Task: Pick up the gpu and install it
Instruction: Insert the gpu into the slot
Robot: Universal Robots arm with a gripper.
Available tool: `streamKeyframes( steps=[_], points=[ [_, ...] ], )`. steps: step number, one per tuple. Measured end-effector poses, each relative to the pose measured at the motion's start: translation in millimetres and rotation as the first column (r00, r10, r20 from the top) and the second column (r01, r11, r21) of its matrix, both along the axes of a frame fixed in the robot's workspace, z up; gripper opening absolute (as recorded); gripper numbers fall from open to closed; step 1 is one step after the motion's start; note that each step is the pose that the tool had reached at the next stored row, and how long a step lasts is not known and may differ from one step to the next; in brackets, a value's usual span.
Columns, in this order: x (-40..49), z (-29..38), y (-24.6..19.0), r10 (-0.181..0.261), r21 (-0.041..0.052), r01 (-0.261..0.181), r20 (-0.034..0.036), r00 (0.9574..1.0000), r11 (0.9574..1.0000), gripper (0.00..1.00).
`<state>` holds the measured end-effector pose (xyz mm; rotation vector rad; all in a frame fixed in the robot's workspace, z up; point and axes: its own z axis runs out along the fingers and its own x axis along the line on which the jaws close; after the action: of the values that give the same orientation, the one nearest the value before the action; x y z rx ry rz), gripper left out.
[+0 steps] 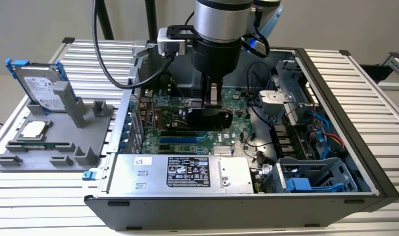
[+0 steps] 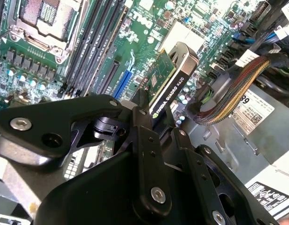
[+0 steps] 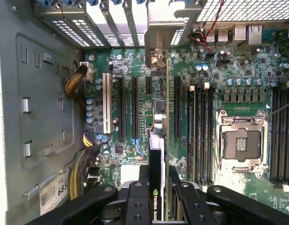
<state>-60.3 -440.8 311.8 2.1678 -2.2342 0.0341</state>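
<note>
The black metal fingers [image 3: 156, 187] are clamping the thin gpu card with its black cooler [image 3: 156, 154] edge-on, hovering above the green motherboard [image 3: 130, 154] inside the open grey steel computer case [image 1: 356, 123].

The arm [image 1: 218, 29] was a thick silver-grey cylinder with a black lower section, a black cable looping beside it and a grey bracketed box at its side. The gripper [image 2: 149, 136] had matte black linkage plates fastened with silver screws.
</note>
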Motion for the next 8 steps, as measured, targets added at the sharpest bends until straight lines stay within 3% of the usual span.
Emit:
streamKeyframes(
  steps=[8],
  points=[
    [0.0,-0.1,0.0,0.000,-0.0002,0.000,-0.0031,1.0000,1.0000,0.00]
  ],
)
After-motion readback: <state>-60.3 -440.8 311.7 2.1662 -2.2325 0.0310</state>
